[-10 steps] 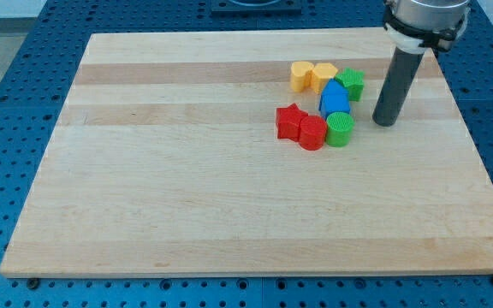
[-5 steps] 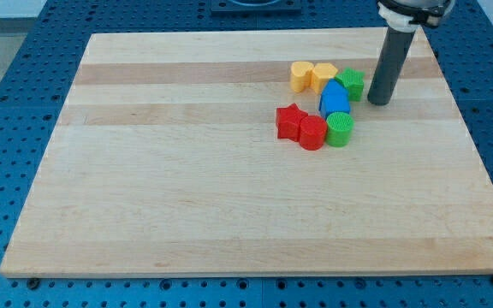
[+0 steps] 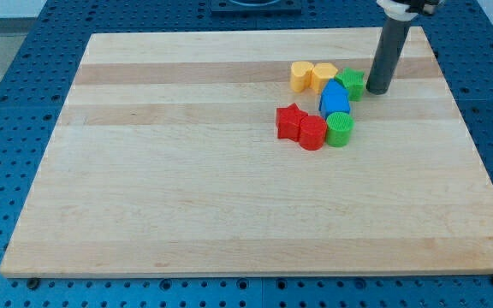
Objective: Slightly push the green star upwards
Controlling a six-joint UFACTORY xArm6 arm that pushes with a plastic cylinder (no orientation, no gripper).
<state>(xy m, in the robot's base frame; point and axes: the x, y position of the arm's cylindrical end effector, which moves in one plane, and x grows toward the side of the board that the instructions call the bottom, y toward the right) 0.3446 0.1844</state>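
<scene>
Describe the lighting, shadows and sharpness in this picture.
Camera view: even, soft lighting, no glare on the wooden board; only faint shadows under the blocks; my tip, just right of the green star, and the blocks look sharp; the rod's top is cropped.

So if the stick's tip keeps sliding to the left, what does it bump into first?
Probably the green star. My tip sits just to its right in the view, very close. Whether they already touch, I cannot tell.

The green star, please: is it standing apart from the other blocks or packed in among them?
Packed in. The green star sits against the blue block and beside a yellow block; my tip is just at its right.
</scene>
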